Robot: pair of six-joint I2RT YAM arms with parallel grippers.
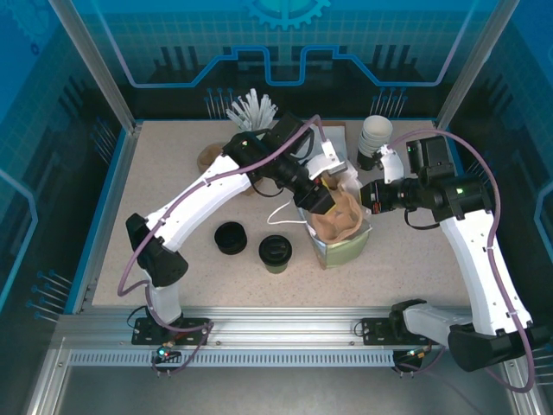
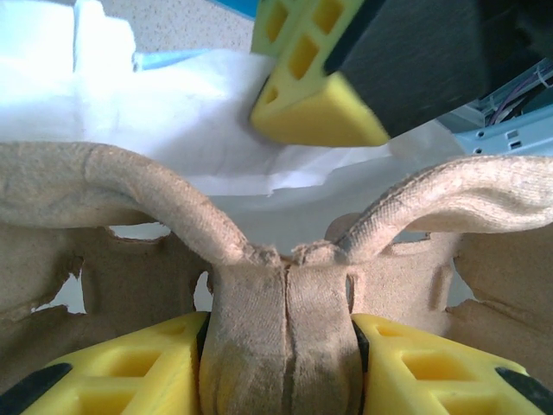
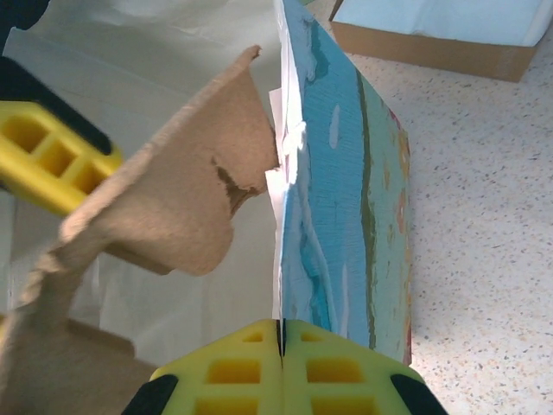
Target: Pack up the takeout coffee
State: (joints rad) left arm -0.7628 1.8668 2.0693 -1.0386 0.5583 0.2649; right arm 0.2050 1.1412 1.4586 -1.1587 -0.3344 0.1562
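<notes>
Brown moulded pulp pinched between the left jaws: the middle ridge of a cup tray [image 2: 285, 328], clamped from both sides, two arched strips of the tray rising left and right just beyond the fingertips. Straight ahead of those jaws, the white inner wall of the paper bag [image 2: 199, 138]. Right jaws pressed together on that bag's upright wall, blue-green print on the outer face, pale on the inner, the paper edge-on between the two yellow fingers [image 3: 251, 346]. Just left of the right jaws, a torn flap of the tray, inside the bag's mouth and close to the pinched wall. From above, both pairs of jaws close together over the open bag, the left pair at its left rim, the right pair at its right rim, the tray between them. Upright on the bench [image 1: 155, 164], the takeout coffee [image 1: 275, 252], lid on, outside the bag, well apart from both pairs of jaws: left of the left jaws and nearer the arm bases. Just beside the coffee, on the side away from the jaws, a low black round piece [image 1: 230, 237]. Beyond the right jaws, toward the back of the bench, a stack of white-rimmed cups [image 1: 376, 138].
</notes>
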